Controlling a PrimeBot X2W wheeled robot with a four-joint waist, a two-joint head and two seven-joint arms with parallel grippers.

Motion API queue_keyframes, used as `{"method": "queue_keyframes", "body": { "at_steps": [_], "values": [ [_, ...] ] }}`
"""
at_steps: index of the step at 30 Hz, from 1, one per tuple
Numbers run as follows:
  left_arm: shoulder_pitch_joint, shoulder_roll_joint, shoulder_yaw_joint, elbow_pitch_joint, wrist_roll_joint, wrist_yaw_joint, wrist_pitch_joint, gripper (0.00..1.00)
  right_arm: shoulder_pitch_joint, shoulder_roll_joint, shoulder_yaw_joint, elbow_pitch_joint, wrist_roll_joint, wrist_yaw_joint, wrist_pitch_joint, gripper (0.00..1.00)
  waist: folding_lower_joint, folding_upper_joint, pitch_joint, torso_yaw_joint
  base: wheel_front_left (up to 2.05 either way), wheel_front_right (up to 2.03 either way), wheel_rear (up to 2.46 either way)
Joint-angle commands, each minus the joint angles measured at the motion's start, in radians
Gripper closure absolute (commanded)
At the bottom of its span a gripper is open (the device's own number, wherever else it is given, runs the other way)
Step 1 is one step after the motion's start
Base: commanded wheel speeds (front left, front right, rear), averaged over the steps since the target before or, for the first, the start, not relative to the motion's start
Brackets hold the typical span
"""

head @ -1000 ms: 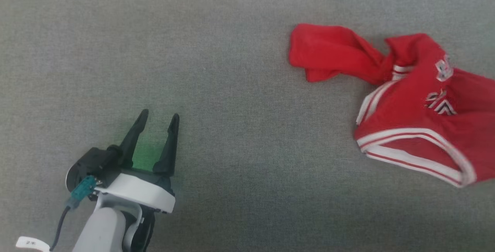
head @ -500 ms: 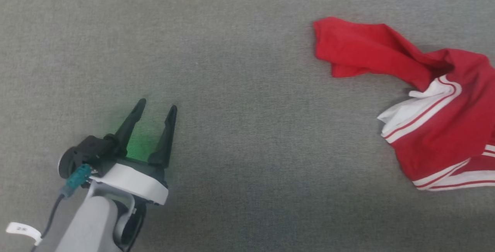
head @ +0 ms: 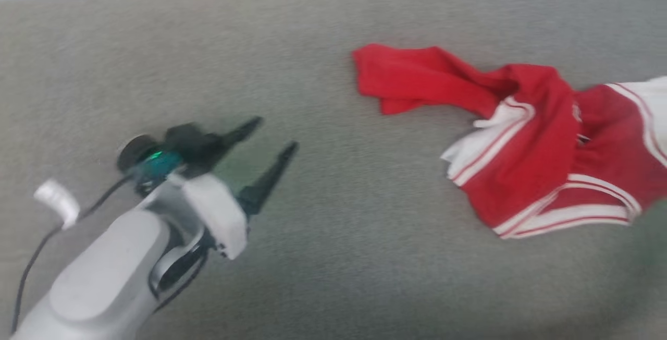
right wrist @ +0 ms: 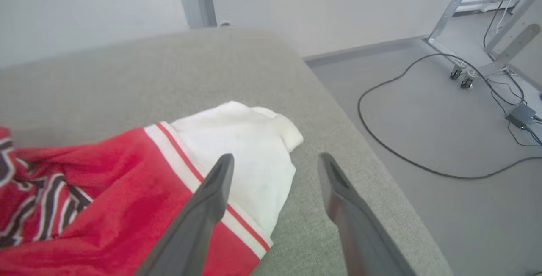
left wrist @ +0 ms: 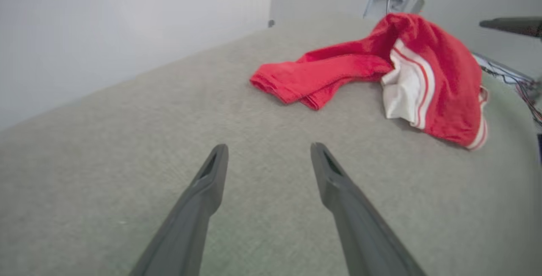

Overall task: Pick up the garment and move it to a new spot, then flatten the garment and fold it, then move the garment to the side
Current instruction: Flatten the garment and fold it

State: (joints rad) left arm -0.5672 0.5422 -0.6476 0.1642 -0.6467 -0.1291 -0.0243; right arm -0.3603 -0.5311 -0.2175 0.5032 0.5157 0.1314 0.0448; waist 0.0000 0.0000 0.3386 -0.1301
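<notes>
while the garment (head: 526,162) lies crumpled on the grey surface (head: 333,277) by a wall (left wrist: 106,22), left gripper (head: 276,132) and right gripper (right wrist: 275,157) gape.

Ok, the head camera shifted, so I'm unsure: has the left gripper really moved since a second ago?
Yes. The left gripper has turned toward the red jersey; its fingertips sit nearer the jersey's left end than before.

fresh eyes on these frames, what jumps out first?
The garment, bright red with white striped trim, lies crumpled at the right of the head view on the plain grey padded surface. The left gripper sits at the lower left with its fingers apart, well clear of the cloth. In the right wrist view the right gripper is open too, by the white sleeve near the surface's edge.
</notes>
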Motion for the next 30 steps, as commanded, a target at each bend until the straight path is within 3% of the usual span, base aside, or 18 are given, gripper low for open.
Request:
{"method": "queue_keyframes", "body": {
  "at_steps": [1,6,12,18,23,30],
  "values": [
    [-0.037,0.014,-0.048,-0.017,-0.068,-0.002,0.073,0.00,0.015,0.024,0.015,-0.034,0.013,-0.001,-0.018,0.00,0.0000,0.0000,-0.014,-0.054,0.00,0.00,0.00],
    [-0.194,0.031,-0.208,-0.064,-0.385,-0.002,0.393,0.00,0.045,0.095,0.076,-0.148,0.038,-0.001,-0.039,0.00,0.0000,0.0000,-0.007,-0.145,0.00,0.00,0.00],
    [-0.383,-0.049,-0.250,0.084,-0.553,-0.002,0.617,0.00,0.046,0.150,0.140,-0.216,0.038,-0.001,-0.049,0.00,0.0000,0.0000,0.035,-0.241,0.00,0.00,0.00],
    [-0.517,-0.146,-0.303,0.263,-0.540,-0.002,0.653,0.00,0.029,0.190,0.181,-0.227,0.043,-0.001,-0.064,0.00,0.0000,0.0000,0.074,-0.322,0.00,0.00,0.00],
    [-0.569,-0.180,-0.341,0.358,-0.533,-0.002,0.654,0.00,0.023,0.211,0.205,-0.217,0.045,-0.001,-0.075,0.00,0.0000,0.0000,0.091,-0.360,0.00,0.00,0.00],
    [-0.610,-0.184,-0.395,0.442,-0.556,-0.002,0.633,0.00,0.009,0.226,0.235,-0.186,0.050,-0.001,-0.093,0.00,0.0000,0.0000,0.106,-0.394,0.00,0.00,0.00]
  ]
}}
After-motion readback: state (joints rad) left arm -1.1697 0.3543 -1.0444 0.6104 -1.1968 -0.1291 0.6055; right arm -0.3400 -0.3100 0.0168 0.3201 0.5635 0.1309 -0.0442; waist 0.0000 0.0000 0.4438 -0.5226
